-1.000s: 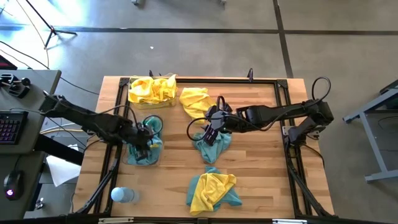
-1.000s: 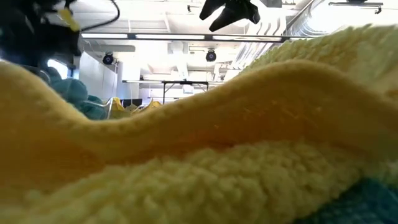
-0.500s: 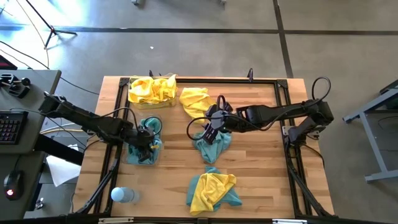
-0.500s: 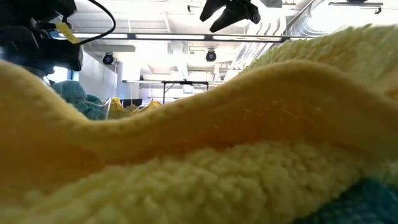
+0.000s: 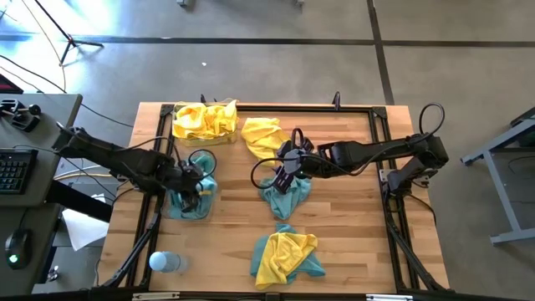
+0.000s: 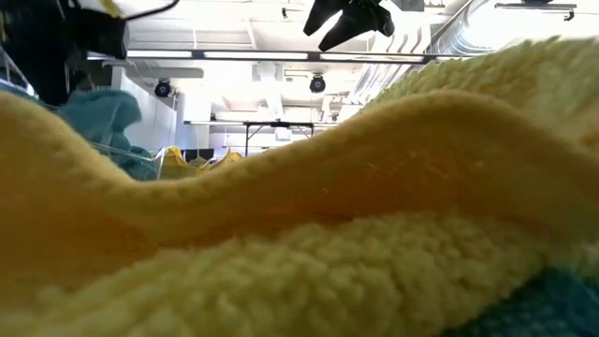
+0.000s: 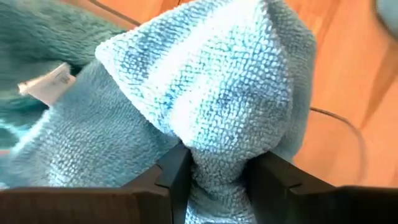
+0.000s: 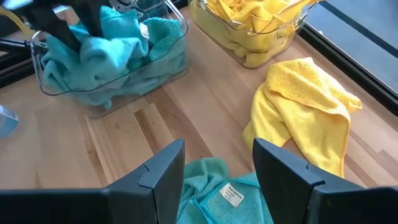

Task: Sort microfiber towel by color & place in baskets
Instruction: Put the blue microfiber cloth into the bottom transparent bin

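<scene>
Two clear baskets stand at the table's left. The far basket (image 5: pixel 205 119) holds yellow towels. The nearer basket (image 8: pixel 124 84) holds teal towels, and my left gripper (image 5: pixel 191 186) stands over it, part open, with a teal towel (image 7: pixel 205 93) gripped between its fingers. My right gripper (image 5: pixel 284 174) hovers open above another teal towel (image 5: pixel 286 194), which lies crumpled on the table's middle. In the right wrist view that towel's white tag (image 8: pixel 231 196) shows just below the open fingers (image 8: pixel 165 174). My left gripper pinches a bunched fold of the teal towel (image 7: pixel 217 171), several layers thick, between its two fingers (image 7: pixel 174 180). The fingers come from above, slanting steeply down. The cloth hangs below them in a hump, its lower part still among the other teal towels in the basket.
A loose yellow towel (image 5: pixel 261 134) lies beside the yellow basket. A yellow towel on a teal one (image 5: pixel 288 255) sits near the front edge and fills the low view (image 6: pixel 299 234). A pale bottle (image 5: pixel 165 262) lies front left. A black frame (image 5: pixel 380 167) rims the table.
My left gripper has risen above the teal basket. The bunch of teal towel under it has come up with it and now stands higher over the basket's rim. The rest of the cloth stays in the basket.
</scene>
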